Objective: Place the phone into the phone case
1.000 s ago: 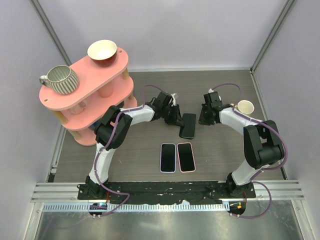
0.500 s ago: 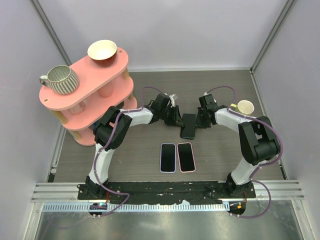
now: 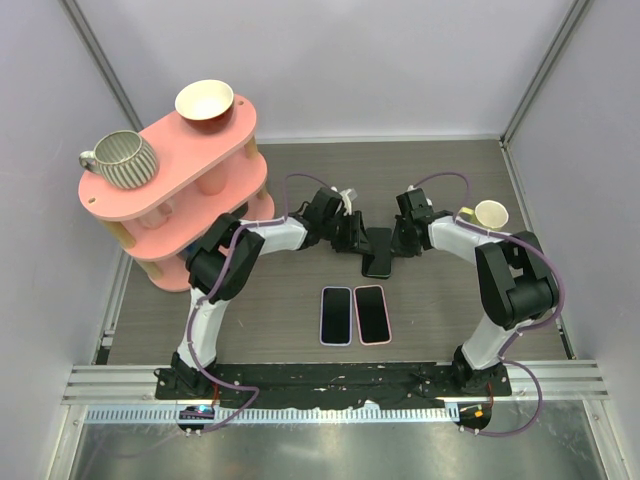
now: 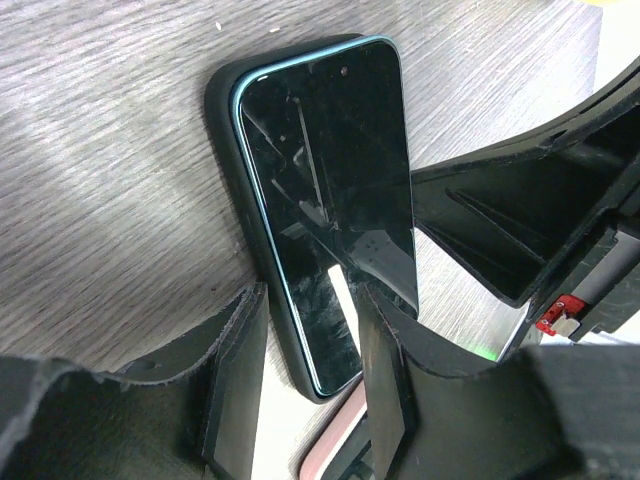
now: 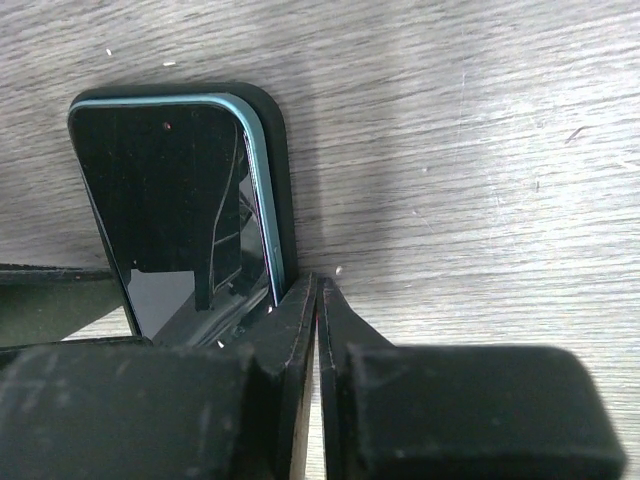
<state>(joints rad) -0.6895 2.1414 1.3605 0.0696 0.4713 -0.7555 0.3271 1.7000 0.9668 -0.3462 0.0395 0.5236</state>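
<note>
Left gripper and right gripper hem the cased phone at 9 and 3 o'clock; two phones block 6; 12 lies open.

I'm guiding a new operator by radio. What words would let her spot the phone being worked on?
Find the pink shelf on the left, then look right to where the left gripper and right gripper nearly meet. The phone lies between them, beyond the lilac-edged phone and pink-edged phone side by side. Unlike them, it is teal-rimmed and framed by a black case.
</note>
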